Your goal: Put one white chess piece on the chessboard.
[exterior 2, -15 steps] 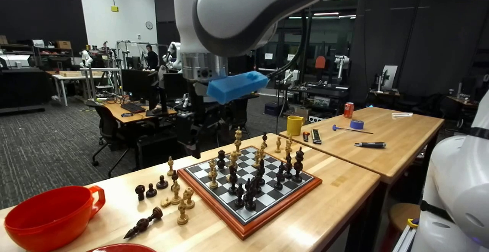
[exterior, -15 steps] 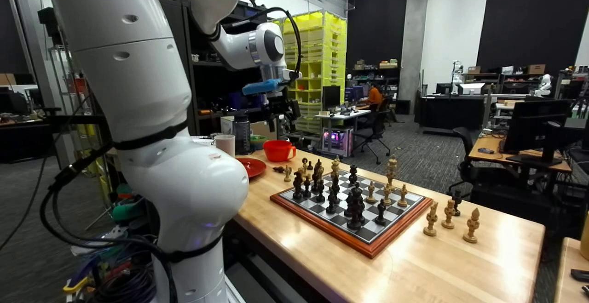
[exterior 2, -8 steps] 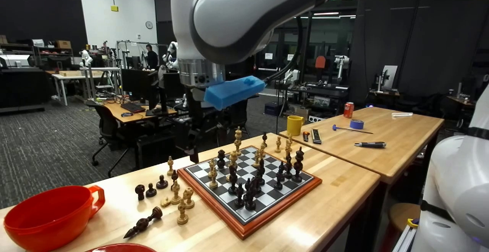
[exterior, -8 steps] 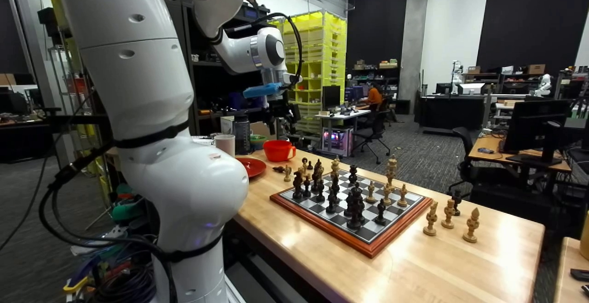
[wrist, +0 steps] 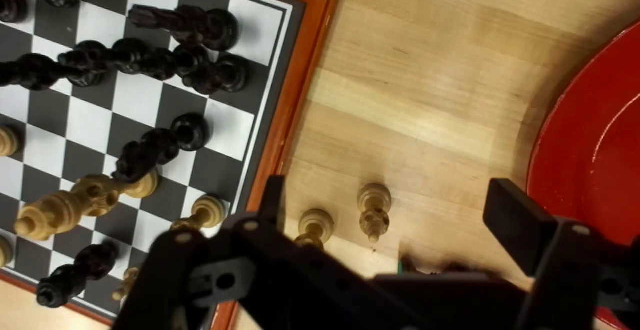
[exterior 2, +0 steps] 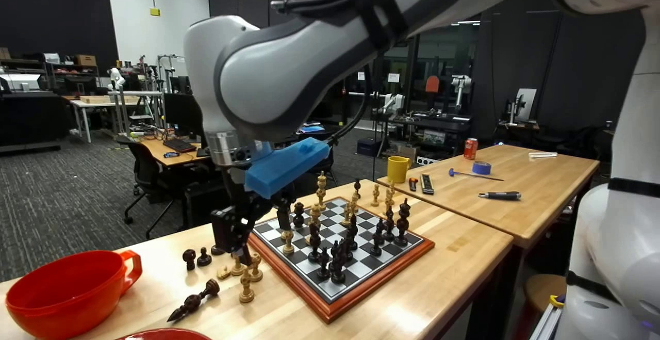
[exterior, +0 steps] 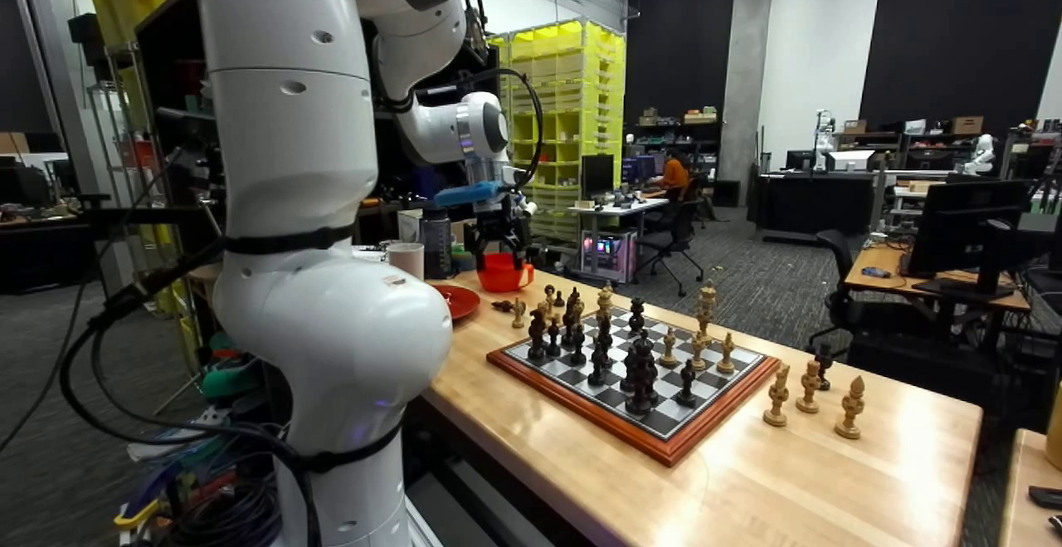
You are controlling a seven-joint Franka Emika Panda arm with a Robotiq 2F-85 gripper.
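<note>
- Left in the wrist view: chessboard (wrist: 292, 94), crowded with dark pieces (wrist: 202, 28) and a few pale ones. Carrying a piece in too low would topple some.
- Next, the gripper (wrist: 394, 211): fingers well apart, nothing clamped. Its board-side finger looks about over the frame, so a straight drop from here could land on that.
- Between the fingers in that view: nearer pale piece (wrist: 314, 226), partly hidden, with the farther pale piece (wrist: 374, 215) near it on the table (wrist: 425, 109). Likely targets; can't tell which. Main worry: poor centring, so it pinches both or knocks one over.
- Far right: red plate (wrist: 580, 134). Drifting right on the way down could clip its rim.
- Versus half a second ago: gripper is lower in both exterior views, nearer the pale pieces off the board. Board layout looks unchanged to me.
</note>
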